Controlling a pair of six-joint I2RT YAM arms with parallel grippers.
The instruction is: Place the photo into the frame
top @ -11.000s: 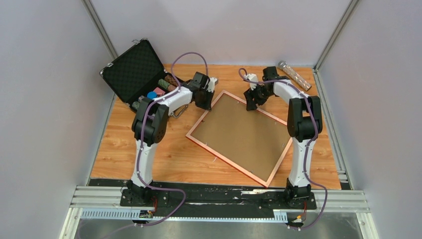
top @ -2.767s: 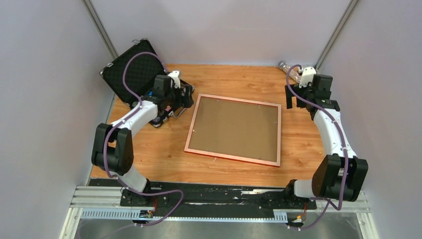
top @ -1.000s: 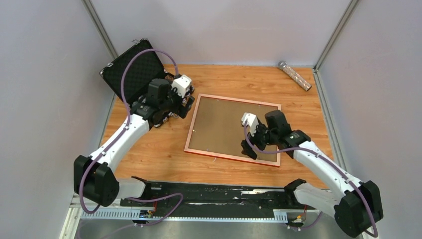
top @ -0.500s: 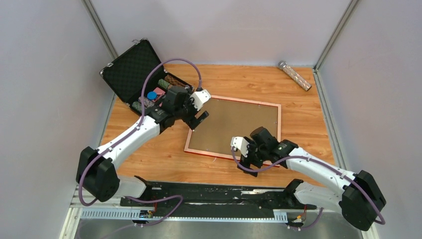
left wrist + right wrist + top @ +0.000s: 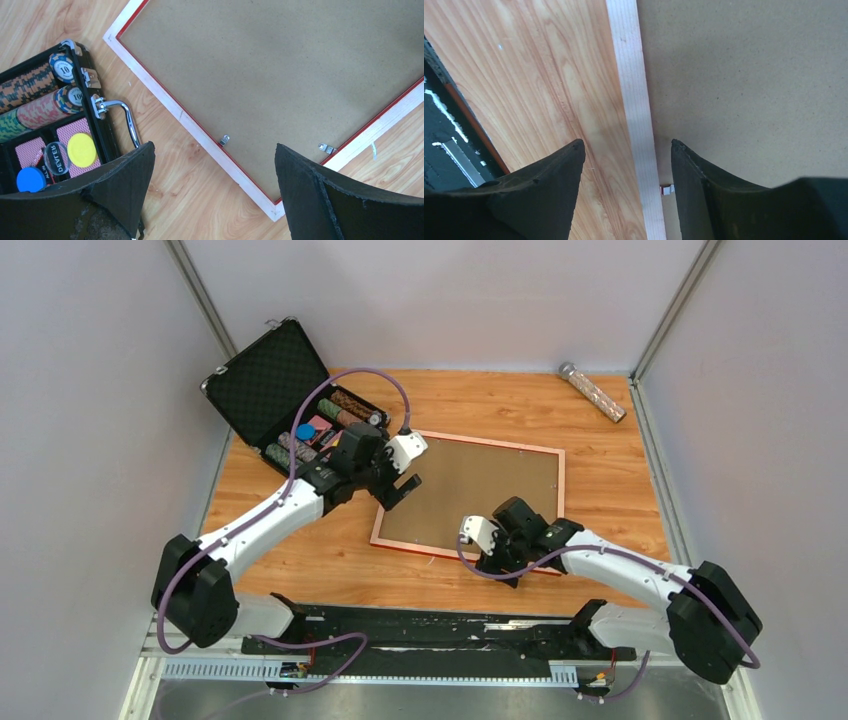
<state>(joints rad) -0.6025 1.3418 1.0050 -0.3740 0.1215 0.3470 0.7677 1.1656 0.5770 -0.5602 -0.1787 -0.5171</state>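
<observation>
- Right claw point(image 5: 626, 144): released, jaws straddling the near rail of the frame point(image 5: 563, 502). The step appears to be gripping this rail. Lower squarely, with one finger on the counter point(image 5: 330, 560) and one on the backing board point(image 5: 480, 490).
- Left claw point(image 5: 214, 147): released, hovering above the frame's left rail. The clip point(image 5: 225, 140) below it probably needs turning before the board lifts.
- Frame: lies flat, back upward, mid-counter, beside the open case point(image 5: 262, 380).
- Photo: not in view.

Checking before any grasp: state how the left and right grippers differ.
The left gripper hovers over the frame's left edge, beside the case; the right gripper over its near edge. The right gripper hangs closer to it than the left gripper. Both are open, empty.
</observation>
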